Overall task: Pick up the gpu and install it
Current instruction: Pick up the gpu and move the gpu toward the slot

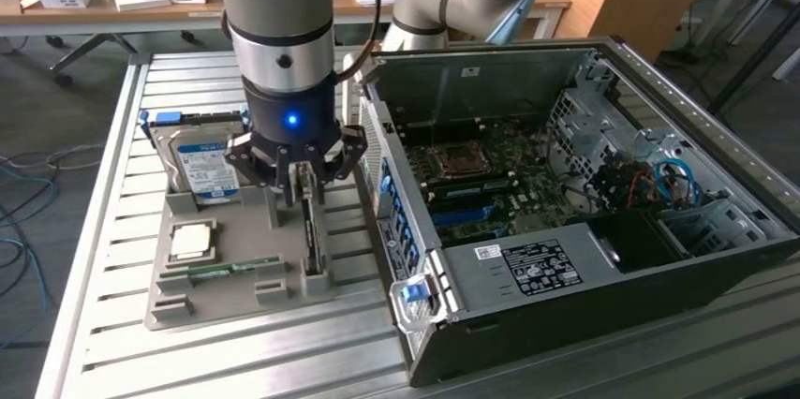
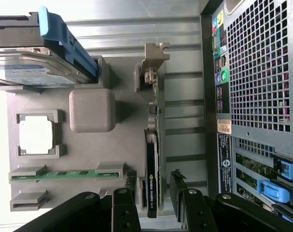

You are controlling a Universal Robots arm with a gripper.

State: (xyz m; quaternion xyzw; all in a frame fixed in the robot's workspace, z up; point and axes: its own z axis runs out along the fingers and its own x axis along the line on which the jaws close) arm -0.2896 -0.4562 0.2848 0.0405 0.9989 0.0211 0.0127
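- The gpu [image 2: 152, 169], a thin black card with a silvery metal end bracket, stands on edge in a slot along the edge of the grey plastic holder tray [image 1: 187, 298] nearest the open black computer case [image 1: 600, 258].
- Its long axis runs along that tray edge, bracket toward the hard drive's end.
- The gripper [image 2: 153, 187] hangs directly over the card, released and grasping nothing, one finger off each flat face with gaps showing.

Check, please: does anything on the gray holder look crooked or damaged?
Nothing stands out. The graphics card stands upright in its slot; the hard drive, chip and memory stick rest in their own places.
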